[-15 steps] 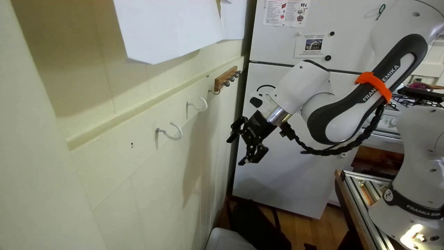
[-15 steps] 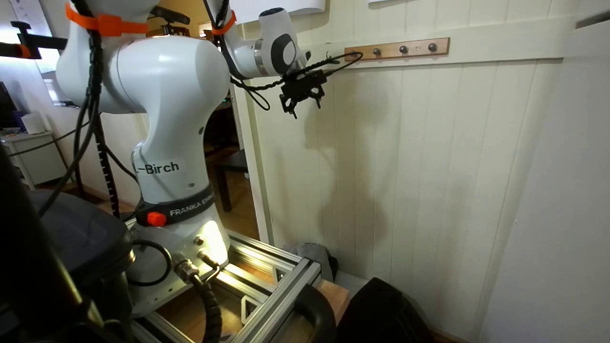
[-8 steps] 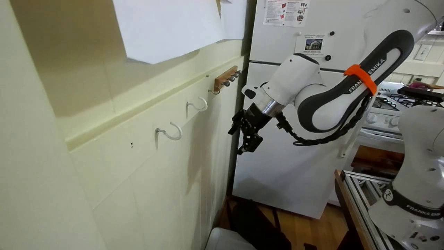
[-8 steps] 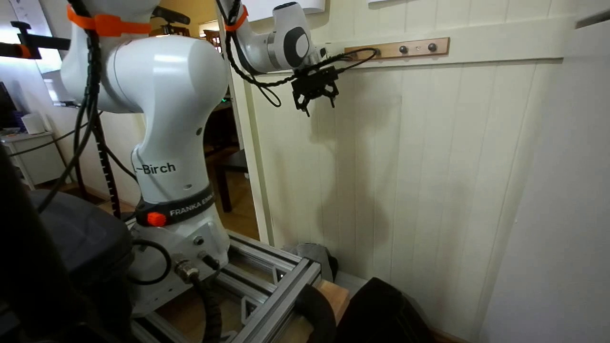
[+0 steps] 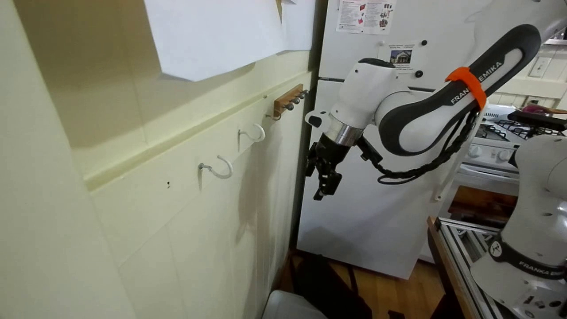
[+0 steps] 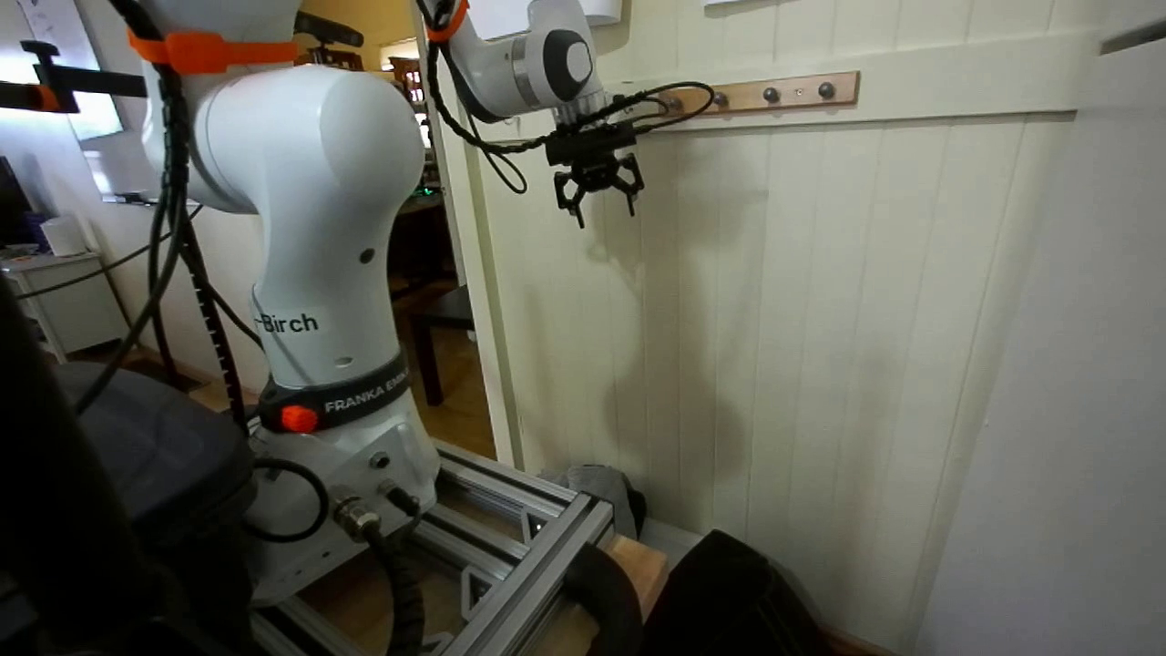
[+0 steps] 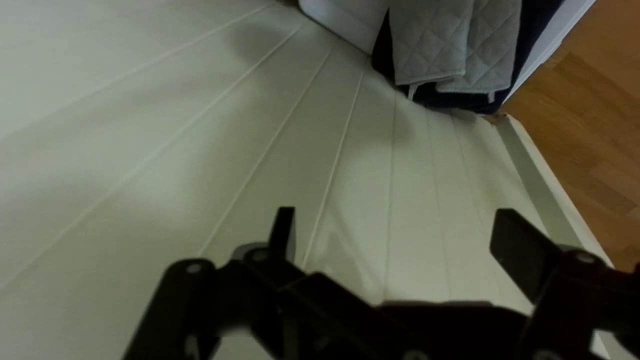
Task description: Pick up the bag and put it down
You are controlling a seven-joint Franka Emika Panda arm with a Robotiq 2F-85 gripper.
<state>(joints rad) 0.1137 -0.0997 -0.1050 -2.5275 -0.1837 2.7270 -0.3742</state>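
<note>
Stretching through all the views, the cream panelled wall [image 5: 208, 239] was the biggest thing there. A white refrigerator [image 5: 372, 221] met its far end, above a wooden floor [image 5: 394, 297]. The robot arm [image 5: 414, 133] reached across in front of the refrigerator, and part of a stove [image 5: 489, 155] showed behind it. A metal frame [image 6: 537, 583] sat beneath the arm.

The bag [image 5: 330, 290], black and soft, was down low between the wall and the frame, its lower part out of view in both exterior views. Near it was a pale container [image 5: 290, 305]; whether the two touched I could not tell. In the wrist view a grey quilted cloth [image 7: 452, 45] hung low beside the wall.

The tool [image 7: 395, 235] pointed down, well above the bag and apart from it, its fingers [image 7: 520, 250] spread wide with the wall showing through the gap. A wooden peg rail [image 6: 749, 94] was fixed to the wall, and papers [image 5: 365, 17] were on the refrigerator. An orange band [image 5: 470, 86] circled the arm, two white hooks [image 5: 231, 170] curved out from the wall, and smallest were the black magnets [image 5: 419, 74].
</note>
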